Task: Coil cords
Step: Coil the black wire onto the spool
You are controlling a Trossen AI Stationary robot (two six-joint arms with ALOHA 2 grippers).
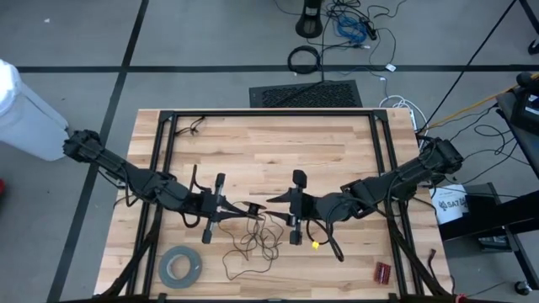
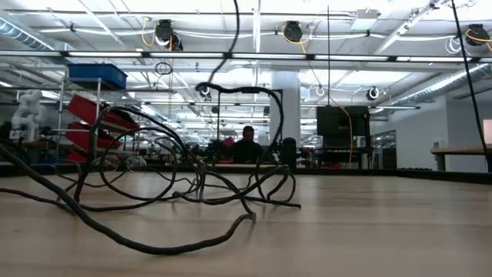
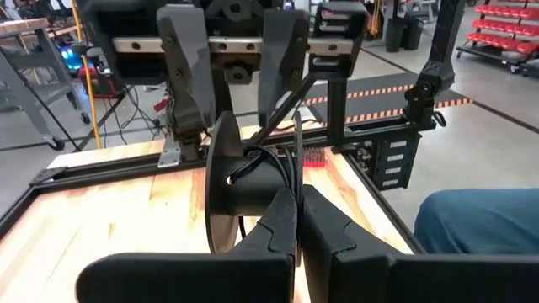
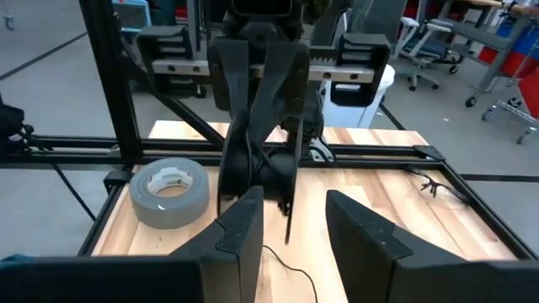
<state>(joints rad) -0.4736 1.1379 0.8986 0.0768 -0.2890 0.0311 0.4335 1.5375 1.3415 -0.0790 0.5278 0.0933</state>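
Note:
A small black disc-shaped spool (image 1: 253, 206) hangs above the table's middle between my two grippers. It also shows in the left wrist view (image 3: 244, 181). My left gripper (image 1: 243, 206) is shut on it. The thin dark wire (image 1: 257, 241) runs down from the spool and lies in loose loops on the wood toward the near edge. These loops also show in the low view (image 2: 177, 192). My right gripper (image 1: 271, 200) faces the spool from the right, open, its fingers (image 4: 244, 227) apart just short of it. My left gripper pinches the spool's thin rim (image 3: 296, 189) between its two fingers, coming level from the table's left. The spool is lifted clear of the table with its flat faces upright. The wire hangs slack below it (image 4: 288, 220).
A wide grey tape roll (image 1: 179, 267) lies near the table's near left corner. A small red object (image 1: 384, 272) lies at the near right and a small yellow piece (image 1: 316, 245) lies under the right arm. Black frame rails (image 1: 269, 114) run along the table's sides.

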